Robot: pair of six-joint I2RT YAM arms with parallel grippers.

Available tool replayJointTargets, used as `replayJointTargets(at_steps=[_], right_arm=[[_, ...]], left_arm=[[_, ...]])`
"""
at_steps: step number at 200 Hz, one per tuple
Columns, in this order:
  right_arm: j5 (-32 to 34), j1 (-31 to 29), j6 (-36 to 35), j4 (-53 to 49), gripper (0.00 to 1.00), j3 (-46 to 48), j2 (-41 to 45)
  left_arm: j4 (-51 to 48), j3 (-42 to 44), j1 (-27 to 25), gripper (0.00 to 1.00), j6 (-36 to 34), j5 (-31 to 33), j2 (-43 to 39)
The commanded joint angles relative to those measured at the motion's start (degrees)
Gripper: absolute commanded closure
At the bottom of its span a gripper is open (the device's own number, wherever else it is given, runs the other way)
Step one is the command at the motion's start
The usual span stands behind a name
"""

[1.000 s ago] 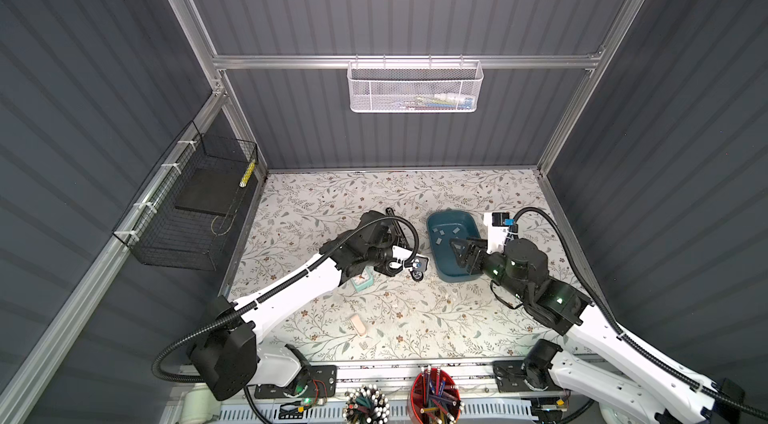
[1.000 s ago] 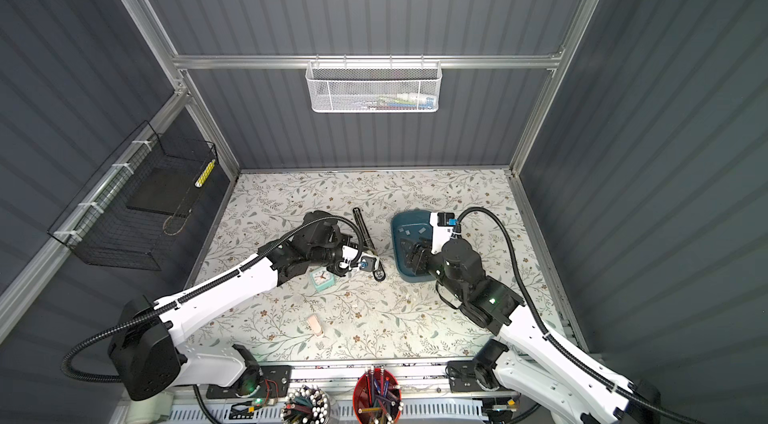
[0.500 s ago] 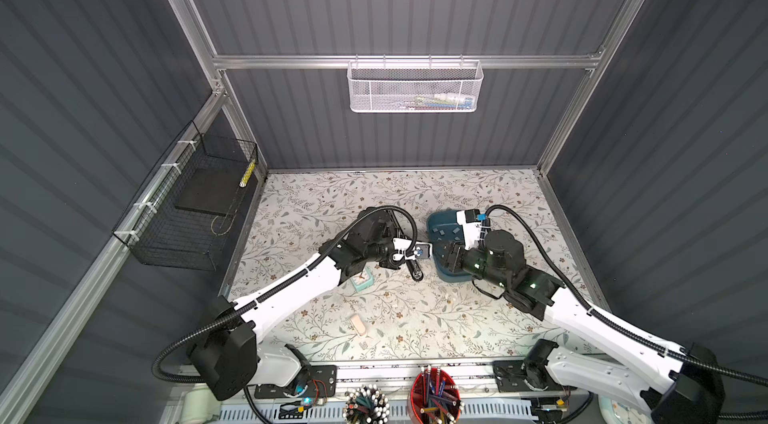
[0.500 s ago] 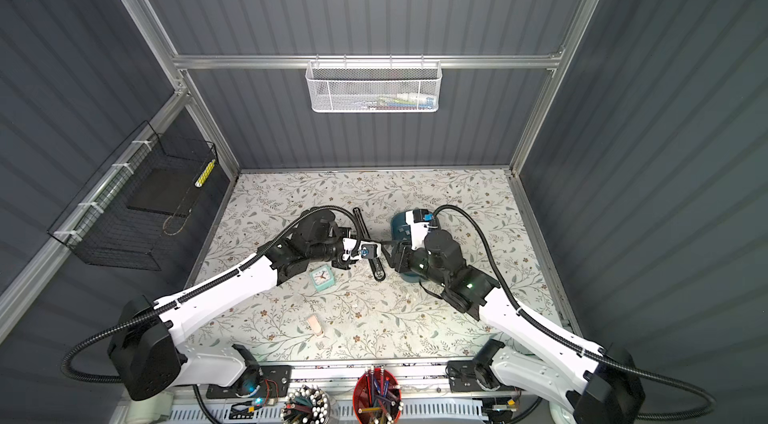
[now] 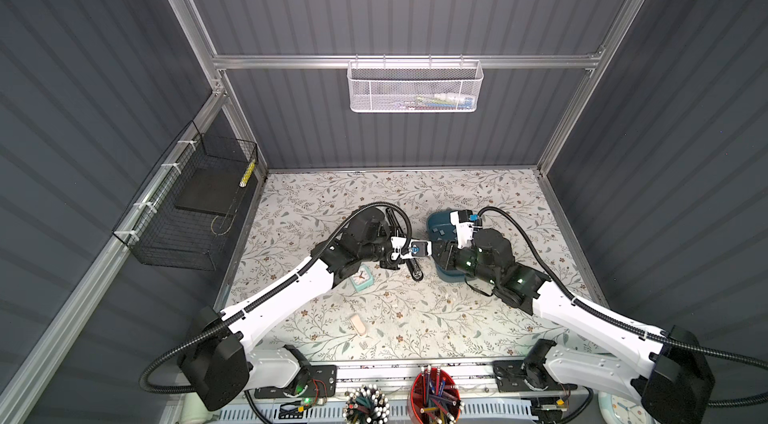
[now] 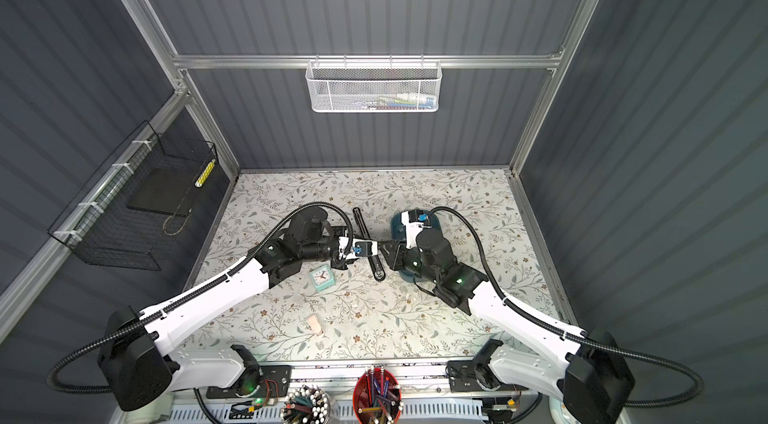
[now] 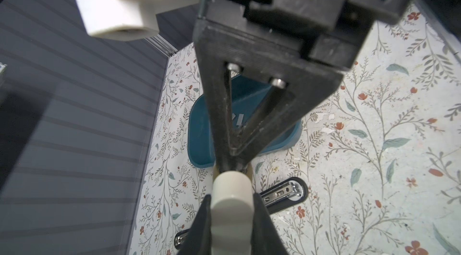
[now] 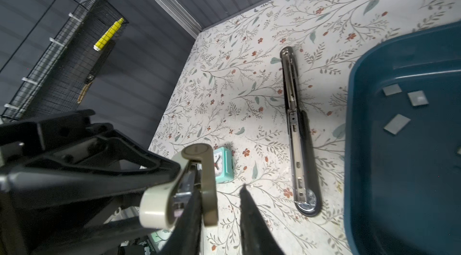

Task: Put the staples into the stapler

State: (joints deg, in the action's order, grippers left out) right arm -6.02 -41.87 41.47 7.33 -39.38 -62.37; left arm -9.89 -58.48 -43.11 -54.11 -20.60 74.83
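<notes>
My left gripper [image 7: 232,197] is shut on a small cream and olive stapler [image 7: 232,206], held above the table between the two arms. In the right wrist view that stapler [image 8: 199,181] stands slightly open, cream top apart from olive arm. My right gripper [image 8: 220,196] faces it, open, jaws either side of the olive arm with a gap on one side. In both top views the two grippers [image 5: 417,250] [image 6: 376,249] meet tip to tip. Several grey staples [image 8: 396,124] lie in the teal tray [image 8: 349,146] [image 5: 440,222]. A long black stapler [image 8: 299,141] [image 5: 411,266] lies opened flat beside the tray.
A mint clock [image 5: 361,278] [image 8: 224,166] sits under the left forearm. A small pink piece [image 5: 358,324] lies near the front edge. Wire basket [image 5: 195,210] on the left wall, white mesh basket [image 5: 415,85] on the back wall, pen cups [image 5: 434,401] in front.
My right gripper has left the tray, swung left to the small stapler, and its jaws have narrowed. The left gripper has shifted slightly right with the stapler still in it.
</notes>
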Motion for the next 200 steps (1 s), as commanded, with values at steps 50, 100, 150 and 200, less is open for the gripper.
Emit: replayJointTargets(at_steps=[50, 100, 150, 200], right_arm=[[3.2, 0.0, 1.2, 1.1, 0.81, 3.5, -3.3], [3.7, 0.1, 0.8, 2.5, 0.82, 4.5, -4.3], [10.9, 0.1, -6.4, 0.5, 0.67, 6.7, 3.9], [18.9, 0.5, -20.9, 3.6, 0.18, 13.4, 15.8]], left_arm=[[3.5, -0.6, -0.2, 1.00, 2.4, -18.1, -5.0], [5.3, 0.0, 0.7, 1.00, 3.8, -20.3, -5.6], [5.5, 0.0, 1.1, 1.00, 4.4, -19.1, -4.8], [6.6, -0.4, 2.1, 1.00, 6.4, -20.3, -2.8]])
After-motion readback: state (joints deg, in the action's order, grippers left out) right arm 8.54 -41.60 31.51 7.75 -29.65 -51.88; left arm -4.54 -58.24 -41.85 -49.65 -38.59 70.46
